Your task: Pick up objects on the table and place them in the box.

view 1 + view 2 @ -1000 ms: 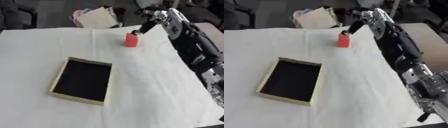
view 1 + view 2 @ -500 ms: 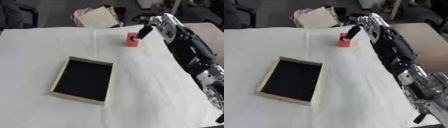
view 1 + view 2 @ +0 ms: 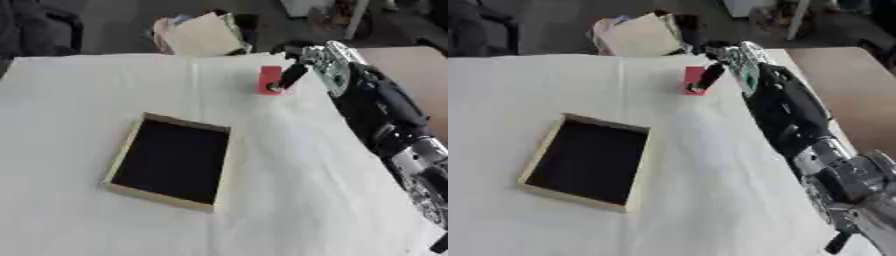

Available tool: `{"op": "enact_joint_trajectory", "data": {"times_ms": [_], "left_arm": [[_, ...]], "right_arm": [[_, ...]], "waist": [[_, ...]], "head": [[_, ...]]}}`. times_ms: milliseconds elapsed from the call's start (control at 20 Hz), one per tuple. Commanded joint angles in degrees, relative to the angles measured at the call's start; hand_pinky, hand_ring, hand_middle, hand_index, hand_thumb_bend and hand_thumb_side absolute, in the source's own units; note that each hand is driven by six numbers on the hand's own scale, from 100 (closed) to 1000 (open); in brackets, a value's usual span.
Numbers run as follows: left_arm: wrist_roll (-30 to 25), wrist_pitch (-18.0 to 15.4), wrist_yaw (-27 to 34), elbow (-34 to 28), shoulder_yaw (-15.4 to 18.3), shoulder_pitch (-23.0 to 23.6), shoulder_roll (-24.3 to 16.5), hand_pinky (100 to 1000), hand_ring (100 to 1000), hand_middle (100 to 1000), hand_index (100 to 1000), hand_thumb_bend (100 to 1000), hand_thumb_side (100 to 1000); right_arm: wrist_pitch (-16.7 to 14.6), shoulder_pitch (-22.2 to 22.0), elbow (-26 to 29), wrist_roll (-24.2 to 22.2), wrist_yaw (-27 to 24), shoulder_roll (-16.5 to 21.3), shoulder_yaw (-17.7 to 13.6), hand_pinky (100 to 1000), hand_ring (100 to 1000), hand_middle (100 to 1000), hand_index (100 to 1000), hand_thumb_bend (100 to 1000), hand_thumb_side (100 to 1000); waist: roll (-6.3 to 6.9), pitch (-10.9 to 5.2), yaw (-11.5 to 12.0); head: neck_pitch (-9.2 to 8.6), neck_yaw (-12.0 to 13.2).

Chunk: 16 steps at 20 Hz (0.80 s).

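The right hand has closed in on the red block over the last second: earlier its fingers hung just above and to the far side of it, and now one dark finger lies across the block's front face, touching it. I cannot tell how far the fingers are curled round the block, or whether a thumb presses the hidden side, so it may not be held yet. The block sits on the table, upright, not yet lifted. The box lies well apart from the fingers, towards the robot and to the left, open and with nothing visible inside. I judge the hand is still being lowered into place, with lift and carry to come. The left hand shows nowhere.
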<state>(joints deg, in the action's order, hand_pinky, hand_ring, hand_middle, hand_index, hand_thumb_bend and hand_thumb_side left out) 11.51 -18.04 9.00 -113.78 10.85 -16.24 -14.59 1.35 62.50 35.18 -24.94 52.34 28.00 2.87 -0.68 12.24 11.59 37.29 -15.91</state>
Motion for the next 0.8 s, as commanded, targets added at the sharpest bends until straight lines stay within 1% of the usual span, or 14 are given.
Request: {"op": "enact_joint_trajectory", "data": {"times_ms": [50, 300, 550, 750, 800], "left_arm": [[-0.1, -0.2, 0.1, -0.8, 0.2, -0.9, -0.9, 798, 623, 641, 802, 251, 442], [-0.2, -0.2, 0.1, -0.8, 0.2, -0.9, -0.9, 798, 623, 641, 802, 250, 443], [-0.3, -0.2, 0.1, -0.8, 0.2, -0.9, -0.8, 798, 622, 640, 802, 250, 443], [-0.3, -0.2, 0.1, -0.8, 0.2, -1.0, -0.8, 798, 621, 640, 802, 250, 444], [-0.3, -0.2, 0.1, -0.8, 0.3, -1.0, -0.7, 798, 621, 640, 802, 250, 444]], "right_arm": [[0.3, 1.3, -0.3, 1.7, 0.5, 1.3, -0.9, 866, 944, 983, 1000, 417, 269], [0.3, 1.3, -0.7, 3.0, 0.2, 1.3, -1.1, 858, 937, 963, 998, 415, 262], [0.2, 1.0, -1.0, 3.1, -0.1, 1.0, -1.0, 854, 931, 937, 993, 404, 251], [0.2, 0.7, -1.3, 3.0, -0.2, 0.7, -1.0, 851, 924, 907, 981, 364, 227], [0.2, 0.7, -1.4, 3.0, -0.1, 0.7, -1.0, 848, 919, 883, 974, 337, 210]], "waist": [[0.25, -0.7, 0.2], [0.36, -0.4, 0.3], [0.49, -0.18, 0.4], [0.55, 0.0, 0.4], [0.56, 0.04, 0.4]], "head": [[-0.75, -0.2], [-0.89, -0.2], [-1.0, -0.3], [-1.07, -0.3], [-1.1, -0.3]]}}
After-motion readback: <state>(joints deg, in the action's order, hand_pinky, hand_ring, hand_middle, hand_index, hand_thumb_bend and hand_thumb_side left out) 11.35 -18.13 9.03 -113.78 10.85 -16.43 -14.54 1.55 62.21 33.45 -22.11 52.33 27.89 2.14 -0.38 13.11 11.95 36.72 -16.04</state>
